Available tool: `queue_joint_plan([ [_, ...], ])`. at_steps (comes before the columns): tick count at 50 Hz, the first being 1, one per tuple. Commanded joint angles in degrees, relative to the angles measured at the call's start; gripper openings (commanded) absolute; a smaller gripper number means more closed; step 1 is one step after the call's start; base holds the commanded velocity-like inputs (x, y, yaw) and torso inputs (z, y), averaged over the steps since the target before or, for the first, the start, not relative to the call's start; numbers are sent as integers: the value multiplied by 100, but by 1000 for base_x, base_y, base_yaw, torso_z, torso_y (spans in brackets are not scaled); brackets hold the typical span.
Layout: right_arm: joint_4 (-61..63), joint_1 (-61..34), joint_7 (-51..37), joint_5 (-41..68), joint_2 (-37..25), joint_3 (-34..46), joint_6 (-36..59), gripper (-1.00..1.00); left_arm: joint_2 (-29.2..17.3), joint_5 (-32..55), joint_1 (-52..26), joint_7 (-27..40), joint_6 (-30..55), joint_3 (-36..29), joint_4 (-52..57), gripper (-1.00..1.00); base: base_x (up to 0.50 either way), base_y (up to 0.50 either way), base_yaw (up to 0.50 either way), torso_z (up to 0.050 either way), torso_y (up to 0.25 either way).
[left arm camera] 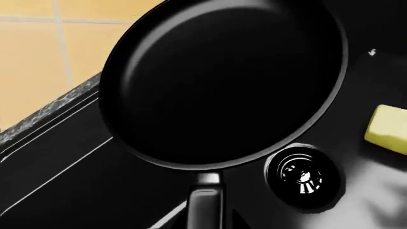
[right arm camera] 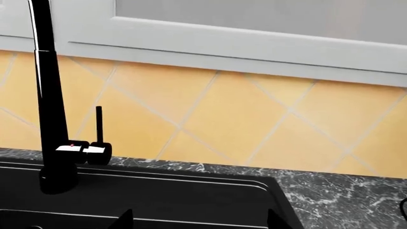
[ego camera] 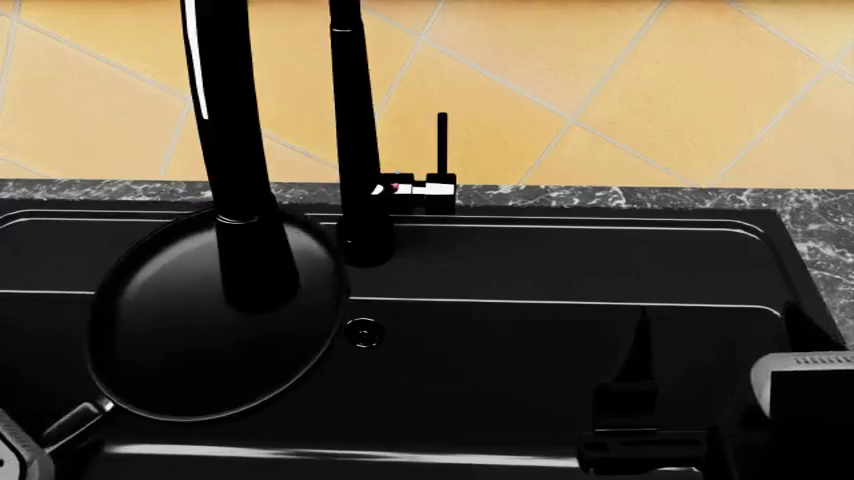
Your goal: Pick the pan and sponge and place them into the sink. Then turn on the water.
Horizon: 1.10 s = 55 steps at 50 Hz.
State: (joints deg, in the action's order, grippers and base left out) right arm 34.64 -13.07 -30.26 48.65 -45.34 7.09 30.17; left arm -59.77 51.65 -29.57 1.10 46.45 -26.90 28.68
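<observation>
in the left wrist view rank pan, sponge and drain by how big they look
1. pan: by far the largest, filling most of the picture; it also sits nearest the camera, which inflates it.
2. drain
3. sponge: looks slightly smaller than the drain, but the picture's edge cuts it off, so this order is unsure.

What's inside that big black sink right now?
Inside the matte black sink: a pale yellow sponge and the chrome drain. The round glossy black pan, held in the air over the sink, hides the floor beneath it.

Orange diagonal wall tiles, dark speckled stone countertop, white window frame
</observation>
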Motion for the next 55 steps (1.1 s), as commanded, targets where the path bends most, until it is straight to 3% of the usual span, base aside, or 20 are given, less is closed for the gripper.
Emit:
queue_joint_plan([
  [1,-27,-19,130,-44,130,-119,-3,100,195,-986,-598,-1310,-528,-264,-347,-100,0,0,0,0,0],
  [8,-59,57,167,-79,134,-116,-61,100,-95,-1248,-539,-2059,-1007,-420,-667,-100,0,0,0,1,1],
  [19,-13,145,140,-45,79,-225,-112,100,648,-2241,-1281,-2737,-986,-1259,-1552,-100,0,0,0,0,2],
  [33,-25,166,145,-60,50,-244,-131,100,1286,-2653,-1384,-2712,-1080,-1670,-2100,-100,0,0,0,1,1],
  [55,-16,195,131,-65,32,-233,-126,100,1424,-2766,-1153,-2814,-1365,-1907,-2253,-100,0,0,0,0,1],
])
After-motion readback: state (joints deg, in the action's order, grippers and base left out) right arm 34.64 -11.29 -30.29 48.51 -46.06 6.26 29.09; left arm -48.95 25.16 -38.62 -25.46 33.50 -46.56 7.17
